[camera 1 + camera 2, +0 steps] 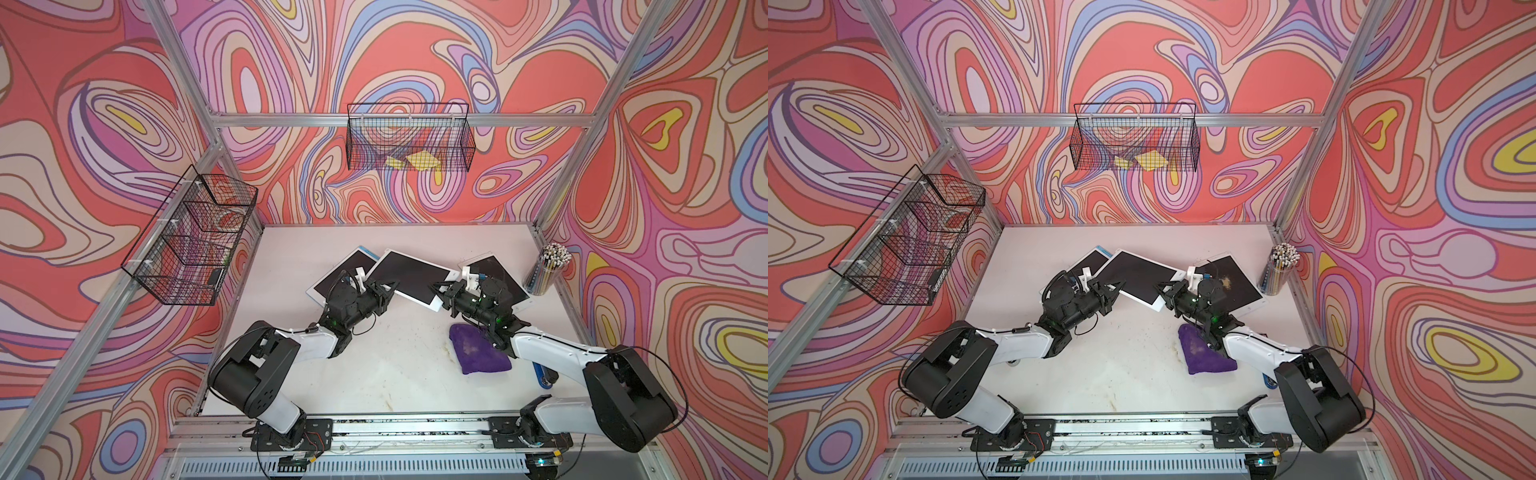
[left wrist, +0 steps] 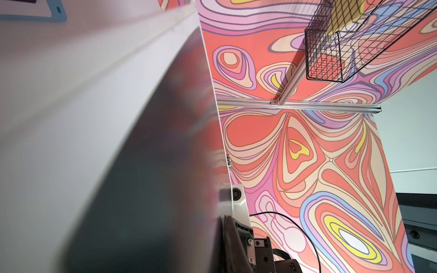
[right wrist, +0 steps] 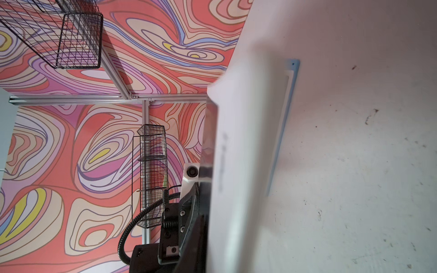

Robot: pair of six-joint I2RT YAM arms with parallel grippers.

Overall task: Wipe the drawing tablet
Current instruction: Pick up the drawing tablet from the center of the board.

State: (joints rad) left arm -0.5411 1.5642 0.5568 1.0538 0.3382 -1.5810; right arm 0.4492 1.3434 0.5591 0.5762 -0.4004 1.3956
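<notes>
Two drawing tablets lie at the back of the table, and a third is held up above it. The middle drawing tablet (image 1: 409,278) (image 1: 1138,276) has a black screen and a white frame, and it sits between both grippers. My left gripper (image 1: 388,291) (image 1: 1115,289) is shut on its left edge; in the left wrist view one of the fingers (image 2: 236,232) presses on the dark screen (image 2: 153,189). My right gripper (image 1: 438,291) (image 1: 1163,291) straddles the near right corner. One of its fingers (image 3: 194,224) lies against the tablet (image 3: 236,165) and the other is hidden. A purple cloth (image 1: 478,349) (image 1: 1204,353) lies on the table under the right arm.
A blue-framed tablet (image 1: 345,270) lies left of the middle one. The right tablet (image 1: 1233,282) carries a yellowish smudge. A clear cup of pencils (image 1: 548,270) stands at the back right. Wire baskets hang on the left wall (image 1: 191,237) and the back wall (image 1: 409,137).
</notes>
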